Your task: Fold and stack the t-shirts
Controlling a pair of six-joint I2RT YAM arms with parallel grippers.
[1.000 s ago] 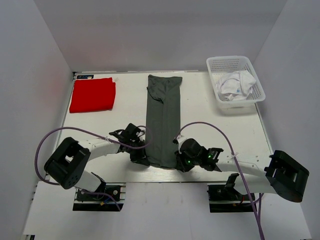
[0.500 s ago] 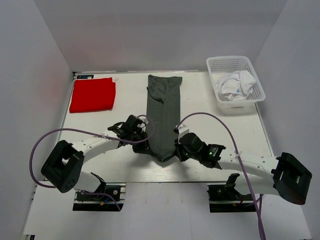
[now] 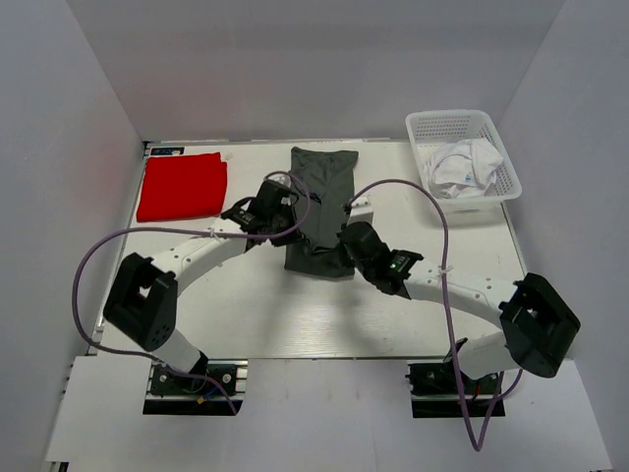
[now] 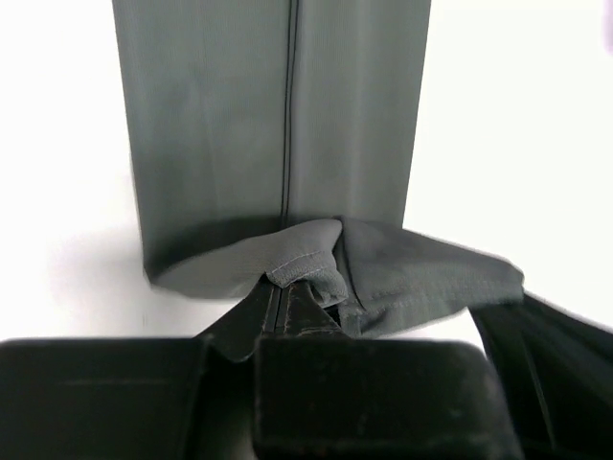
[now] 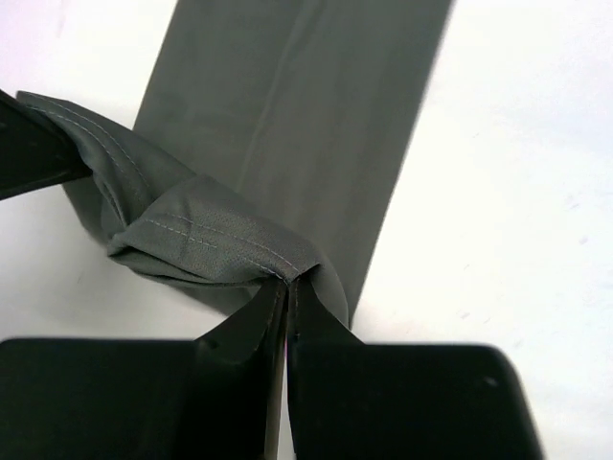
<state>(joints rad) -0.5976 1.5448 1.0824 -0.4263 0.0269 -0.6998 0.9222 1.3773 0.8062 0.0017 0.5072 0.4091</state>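
Observation:
The dark grey-green t-shirt lies as a long folded strip in the middle of the table, its near end lifted and doubled back over itself. My left gripper is shut on the hem's left corner. My right gripper is shut on the hem's right corner. Both hold the hem over the strip's middle. The red t-shirt lies folded at the far left. White t-shirts sit crumpled in the basket.
The white mesh basket stands at the far right corner. Purple cables loop off both arms over the table. White walls close in the left, right and far sides.
Both grippers have carried the shirt's near hem away from the table's front edge toward the far side, folding the strip over itself. The strip now looks about two thirds as long.

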